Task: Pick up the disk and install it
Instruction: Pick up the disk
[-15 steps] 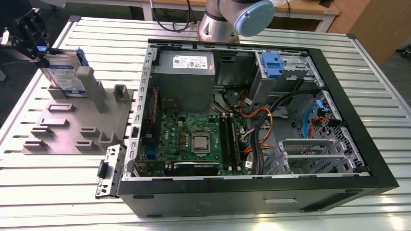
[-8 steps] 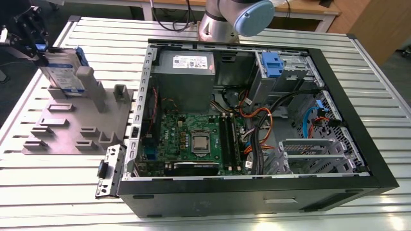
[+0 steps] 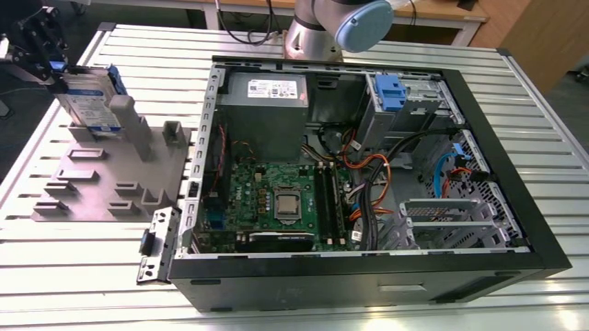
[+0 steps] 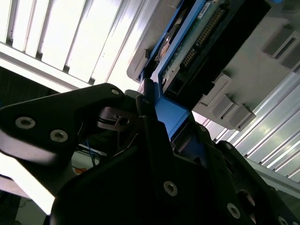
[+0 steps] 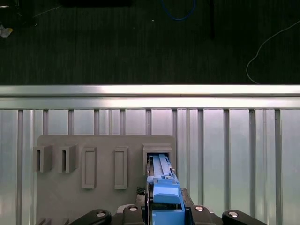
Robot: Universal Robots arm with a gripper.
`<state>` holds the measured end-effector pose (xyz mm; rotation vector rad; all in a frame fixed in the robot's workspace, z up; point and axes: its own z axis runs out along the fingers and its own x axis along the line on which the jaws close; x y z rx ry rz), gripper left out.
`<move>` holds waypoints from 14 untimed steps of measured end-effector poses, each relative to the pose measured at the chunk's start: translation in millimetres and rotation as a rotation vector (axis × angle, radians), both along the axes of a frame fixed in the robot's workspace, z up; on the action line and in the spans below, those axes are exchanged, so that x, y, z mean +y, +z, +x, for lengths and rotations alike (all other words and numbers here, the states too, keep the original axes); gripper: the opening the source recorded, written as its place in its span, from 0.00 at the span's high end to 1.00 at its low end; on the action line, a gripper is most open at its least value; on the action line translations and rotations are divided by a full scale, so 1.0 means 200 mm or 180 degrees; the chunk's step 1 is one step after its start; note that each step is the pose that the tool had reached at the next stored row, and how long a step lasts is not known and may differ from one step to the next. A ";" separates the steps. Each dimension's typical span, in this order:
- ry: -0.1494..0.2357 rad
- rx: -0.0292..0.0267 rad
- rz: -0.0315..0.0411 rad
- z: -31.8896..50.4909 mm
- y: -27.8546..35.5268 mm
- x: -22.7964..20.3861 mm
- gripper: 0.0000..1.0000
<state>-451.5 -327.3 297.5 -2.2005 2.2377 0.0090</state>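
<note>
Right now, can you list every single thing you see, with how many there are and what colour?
the disk: one, silver with a blue bracket, upright in the holder, exterior view's left
holder: one, grey, on the table beside the case
computer case: one, black, open, mid-table
power-supply box: one, grey, inside the case
circuit board: one, green, inside the case
cables: several, orange and black, inside the case
table: one, silver slats
arm: one, grey with blue cap, beyond the case
gripper: one, black, closed on the disk's bracket
</note>
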 end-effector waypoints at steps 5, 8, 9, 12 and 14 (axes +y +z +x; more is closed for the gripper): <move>0.0000 0.0000 0.0002 0.000 0.003 0.000 0.64; 0.0000 0.0000 0.0012 0.000 0.013 0.000 0.64; 0.0000 0.0000 0.0016 0.000 0.017 0.000 0.64; 0.0000 0.0000 0.0023 0.000 0.032 0.000 0.64; 0.0000 0.0000 0.0027 0.000 0.043 0.000 0.64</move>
